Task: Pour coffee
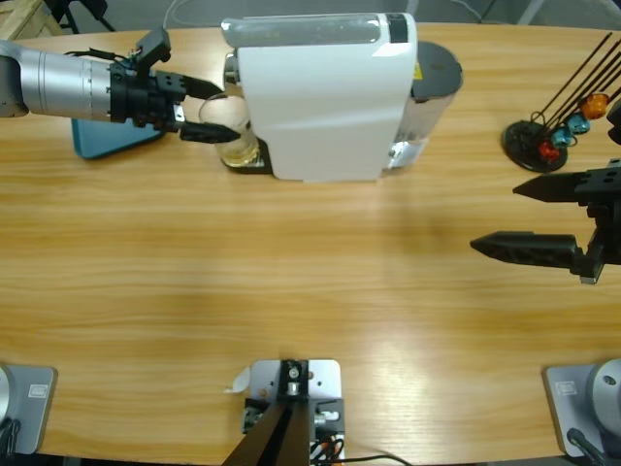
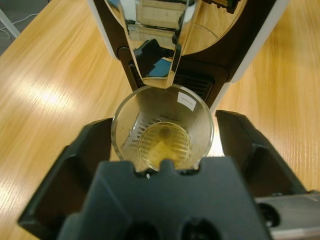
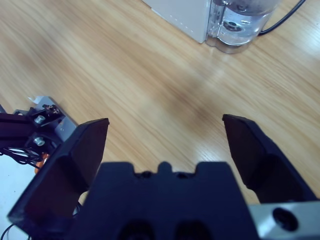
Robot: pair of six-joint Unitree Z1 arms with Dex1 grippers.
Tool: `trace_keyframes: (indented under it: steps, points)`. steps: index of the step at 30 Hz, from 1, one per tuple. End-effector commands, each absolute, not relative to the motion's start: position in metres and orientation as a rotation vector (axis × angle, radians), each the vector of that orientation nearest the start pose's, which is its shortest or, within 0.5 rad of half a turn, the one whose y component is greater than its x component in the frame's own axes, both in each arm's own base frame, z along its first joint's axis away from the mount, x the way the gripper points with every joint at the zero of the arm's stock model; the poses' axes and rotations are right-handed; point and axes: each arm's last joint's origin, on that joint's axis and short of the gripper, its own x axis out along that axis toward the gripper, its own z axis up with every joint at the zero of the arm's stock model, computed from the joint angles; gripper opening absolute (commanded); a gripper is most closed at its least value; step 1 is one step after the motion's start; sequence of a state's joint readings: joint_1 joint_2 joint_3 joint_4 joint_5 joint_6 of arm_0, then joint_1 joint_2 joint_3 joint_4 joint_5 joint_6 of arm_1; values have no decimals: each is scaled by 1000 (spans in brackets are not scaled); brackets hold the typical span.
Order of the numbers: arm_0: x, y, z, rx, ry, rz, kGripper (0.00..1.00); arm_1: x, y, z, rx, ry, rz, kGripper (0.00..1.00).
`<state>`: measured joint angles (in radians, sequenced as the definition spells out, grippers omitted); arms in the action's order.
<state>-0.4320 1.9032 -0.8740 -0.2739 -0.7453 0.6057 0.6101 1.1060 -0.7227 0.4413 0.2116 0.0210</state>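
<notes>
Coffee: a shallow amber layer point(image 2: 164, 145) at the bottom of a clear glass point(image 2: 162, 131), which stands under the spout point(image 2: 156, 65) of the white coffee machine point(image 1: 325, 97) on the desk point(image 1: 291, 282).
Handling: judged light, since so little is in it; the glass looks rigid, smooth, likely slippery and breakable; the liquid will slosh if tipped quickly.
Where to hold: across the middle of the glass wall, below the rim, keeping it upright until clear of the spout.
Left gripper point(image 1: 206, 110): fingers point(image 2: 75, 165) spread wide on either side of the glass, near it, contact not evident.
Right gripper point(image 1: 548, 218): well apart over bare desk, fingers wide, holding nothing.
Nearby: a blue pad point(image 1: 112, 136) under the left arm; a capsule stand point(image 1: 548, 136) at the far right.
</notes>
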Motion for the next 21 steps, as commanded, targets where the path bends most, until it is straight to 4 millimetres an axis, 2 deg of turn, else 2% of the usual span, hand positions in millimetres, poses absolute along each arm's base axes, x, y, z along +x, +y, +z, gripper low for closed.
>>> trace_keyframes:
  steps: [1,2,12,17,21]
  points:
    - [309,-184,184,363,463,-1349,54,115,91,293,-153,857,767,1000]
    - [310,-184,184,366,466,-1341,0,114,91,294,-153,855,767,1000]
    - [310,-168,185,383,474,-1283,0,114,90,295,-151,850,767,1000]
    - [309,-154,209,390,415,-1227,0,112,89,298,-150,844,766,1000]
    - [306,-125,231,293,397,-1167,0,112,88,298,-153,839,764,1000]
